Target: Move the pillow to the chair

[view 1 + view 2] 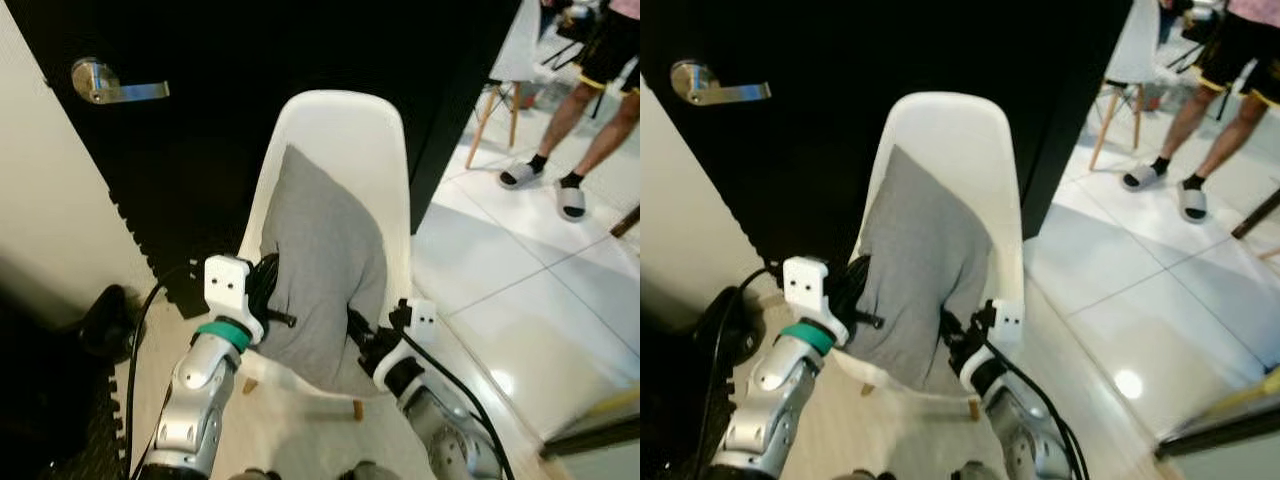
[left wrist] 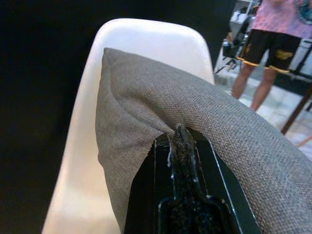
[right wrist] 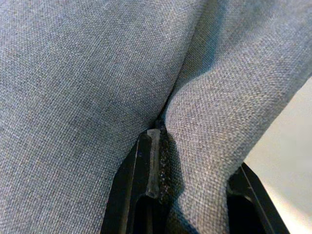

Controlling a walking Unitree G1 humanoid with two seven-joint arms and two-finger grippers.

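Observation:
A grey pillow (image 1: 325,260) stands on the seat of a white shell chair (image 1: 345,125), leaning against its backrest. My left gripper (image 1: 285,320) is at the pillow's lower left edge. In the left wrist view its fingers (image 2: 181,146) are pinched together on a fold of the grey fabric (image 2: 146,107). My right gripper (image 1: 355,330) is at the lower right edge. The right wrist view shows a fold of fabric (image 3: 204,146) caught between its black fingers (image 3: 151,165). The pillow covers the chair's seat.
A black door with a silver lever handle (image 1: 105,85) stands right behind the chair. A person's legs in slippers (image 1: 565,160) and another chair (image 1: 505,90) are at the far right on the tiled floor. A dark object and cable (image 1: 105,320) lie low at left.

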